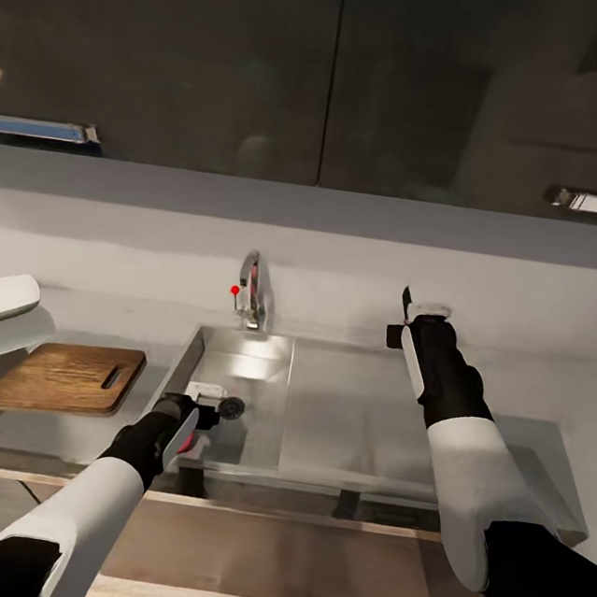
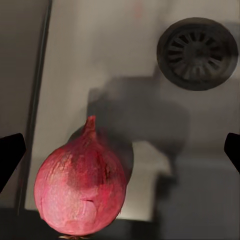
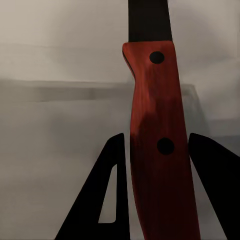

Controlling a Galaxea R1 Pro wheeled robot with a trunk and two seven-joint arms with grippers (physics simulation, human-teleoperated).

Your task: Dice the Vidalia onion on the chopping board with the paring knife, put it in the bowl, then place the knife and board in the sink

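Your Vidalia onion (image 2: 79,192) — pink-red, stem tip up — sits in the sink (image 1: 270,370) basin near the drain; paring knife (image 3: 159,145) red-handled, blade upright; chopping board (image 1: 69,378) flat on the countertop (image 1: 531,395).

Pink-red Vidalia onion (image 2: 80,192), red-handled paring knife (image 3: 160,150)

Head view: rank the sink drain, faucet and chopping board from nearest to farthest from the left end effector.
1. Drain, just beside the left end effector in the basin.
2. Chopping board, on the counter to its left.
3. Faucet, behind the basin.
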